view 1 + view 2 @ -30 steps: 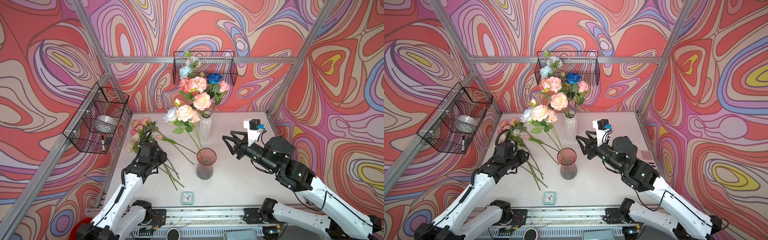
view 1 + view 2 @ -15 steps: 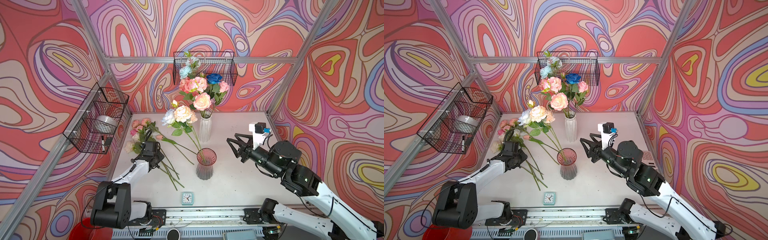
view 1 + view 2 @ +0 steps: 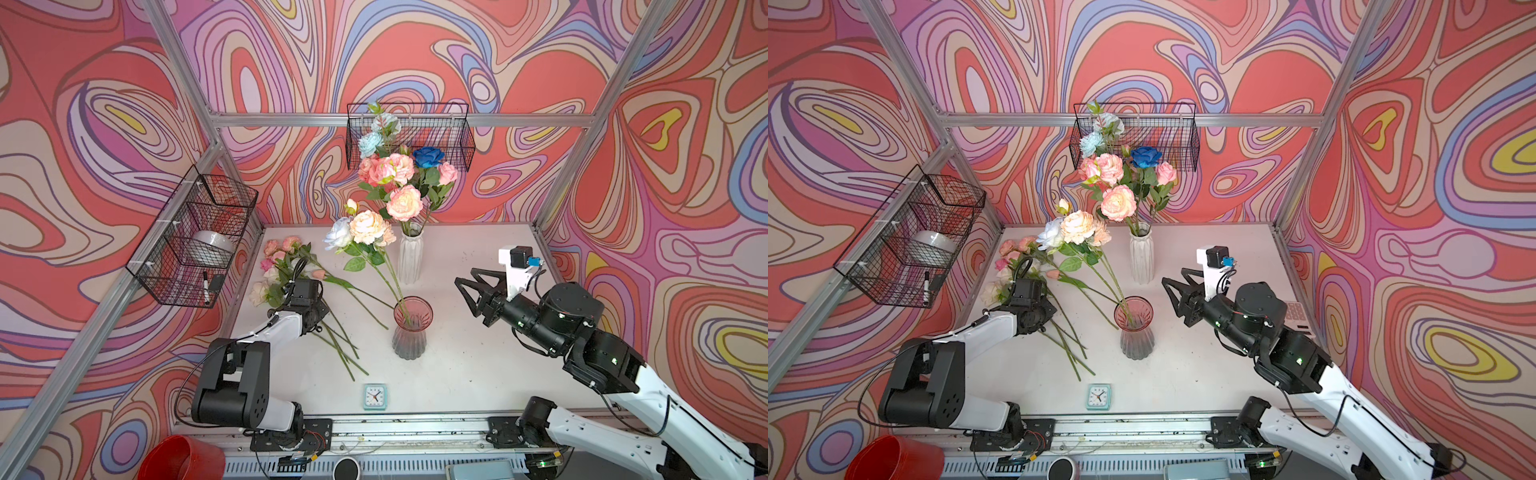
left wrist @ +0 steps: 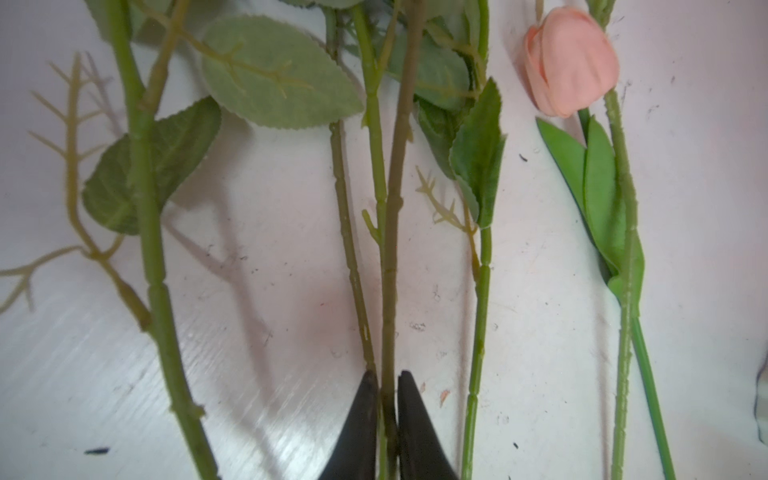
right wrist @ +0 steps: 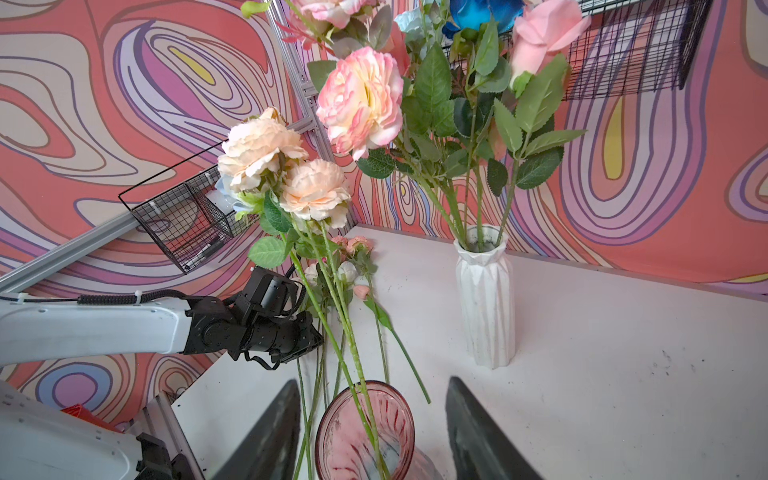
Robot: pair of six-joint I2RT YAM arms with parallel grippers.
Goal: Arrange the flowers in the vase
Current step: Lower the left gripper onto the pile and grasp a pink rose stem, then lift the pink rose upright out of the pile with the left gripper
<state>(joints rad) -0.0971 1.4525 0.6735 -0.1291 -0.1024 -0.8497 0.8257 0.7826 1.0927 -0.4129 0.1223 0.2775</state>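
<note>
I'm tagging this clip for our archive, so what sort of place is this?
Most likely a robot lab test cell: an aluminium frame holds swirl-printed walls, and a left arm and right arm sit on a rail fronting a white table.

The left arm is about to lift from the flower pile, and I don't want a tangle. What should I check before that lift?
1. Left gripper shut on a stem: ok.
2. Only one stem pinched: cannot tell; a thinner stem runs in right beside it.
3. Pink vase upright, room in its mouth: ok.
4. Right gripper open, apart from the pink vase: ok.
5. Held stem free of the pile: cannot tell; stems cross under the wrist.
</note>
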